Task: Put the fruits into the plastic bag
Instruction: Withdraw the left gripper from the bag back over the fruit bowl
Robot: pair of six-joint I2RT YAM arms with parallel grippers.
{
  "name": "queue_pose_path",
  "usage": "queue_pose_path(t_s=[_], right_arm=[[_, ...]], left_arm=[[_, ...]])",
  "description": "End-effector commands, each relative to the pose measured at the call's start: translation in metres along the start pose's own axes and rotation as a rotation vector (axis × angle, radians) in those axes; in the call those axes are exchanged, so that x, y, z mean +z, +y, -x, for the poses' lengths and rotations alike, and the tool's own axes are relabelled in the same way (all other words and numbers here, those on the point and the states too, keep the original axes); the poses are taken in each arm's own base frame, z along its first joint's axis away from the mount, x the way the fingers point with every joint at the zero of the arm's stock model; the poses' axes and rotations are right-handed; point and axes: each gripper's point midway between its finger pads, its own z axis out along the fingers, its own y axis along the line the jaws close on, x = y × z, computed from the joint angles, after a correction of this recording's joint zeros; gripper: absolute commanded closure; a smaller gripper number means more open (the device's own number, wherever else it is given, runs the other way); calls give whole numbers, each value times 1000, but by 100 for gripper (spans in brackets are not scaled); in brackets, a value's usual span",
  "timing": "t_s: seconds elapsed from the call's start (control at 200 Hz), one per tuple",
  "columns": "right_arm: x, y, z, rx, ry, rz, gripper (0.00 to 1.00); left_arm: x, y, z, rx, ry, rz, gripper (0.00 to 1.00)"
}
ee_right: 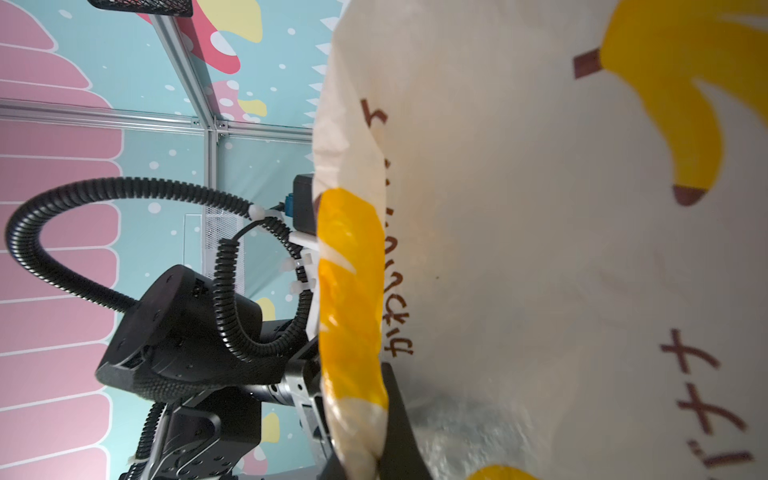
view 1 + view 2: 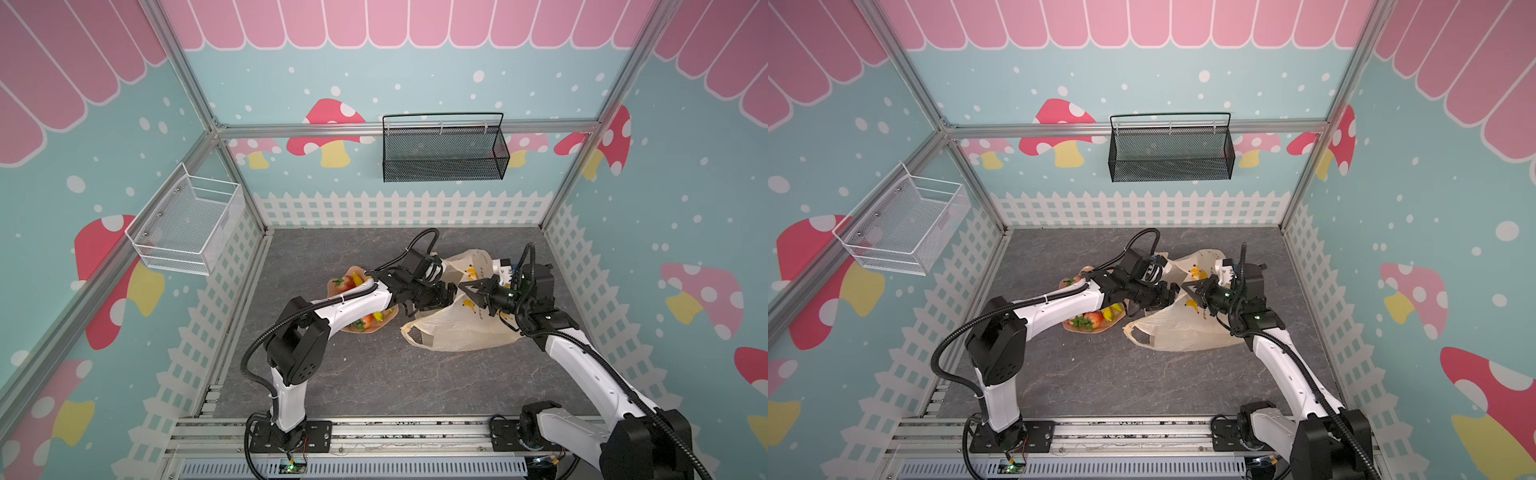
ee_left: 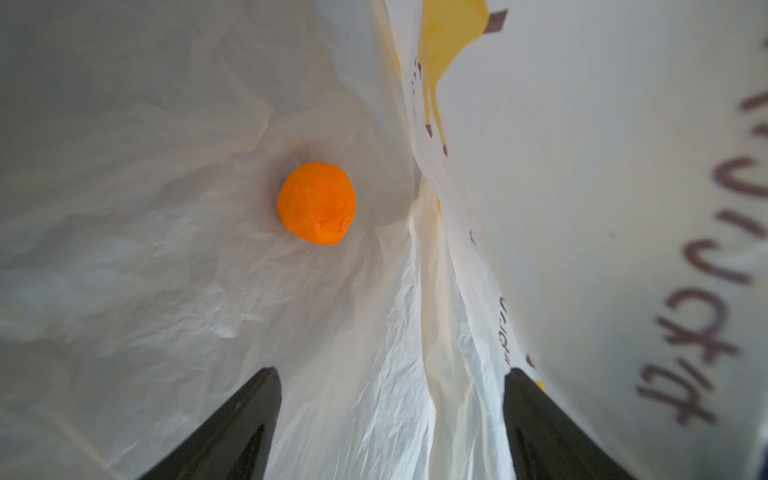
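Left end effector point(image 3: 391, 370) stands open inside the plastic bag point(image 3: 166, 291), 1 orange point(image 3: 316, 203) lying free beyond its fingers point(image 3: 232, 428). Right end effector point(image 2: 464, 289) pinches the bag's raised rim. Strawberries point(image 2: 1094, 318) and bananas point(image 2: 1113, 311) sit in the pink dish point(image 2: 1096, 331), left of the bag.

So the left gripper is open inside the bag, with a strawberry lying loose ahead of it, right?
Not a strawberry: the left wrist view shows a round orange lying loose ahead of the open left gripper inside the plastic bag.
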Motion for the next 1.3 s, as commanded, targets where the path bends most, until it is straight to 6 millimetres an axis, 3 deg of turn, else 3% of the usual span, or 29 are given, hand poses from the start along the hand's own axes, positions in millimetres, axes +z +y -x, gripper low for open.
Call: queue_pose_path(t_s=[0.0, 0.305, 0.48, 0.72, 0.936, 1.146, 1.291], right_arm=[[-5, 7, 6, -37, -23, -20, 100], [-6, 14, 13, -72, -44, -28, 100], [-5, 17, 17, -99, -40, -50, 100], [-4, 25, 22, -153, -24, -79, 100], [-2, 27, 22, -149, -12, -76, 100], [-2, 26, 22, -154, -9, -78, 100], [-1, 23, 21, -152, -6, -82, 100]], left_arm=[[-14, 12, -4, 38, -3, 87, 16], [-38, 32, -5, 29, -13, 177, 16], [-64, 36, -3, 58, -45, 237, 16], [-120, 51, 9, 25, -162, 294, 16], [-170, 85, 15, -8, -221, 407, 16], [-192, 113, 12, -54, -206, 498, 16], [-192, 117, 13, -123, -212, 485, 16]])
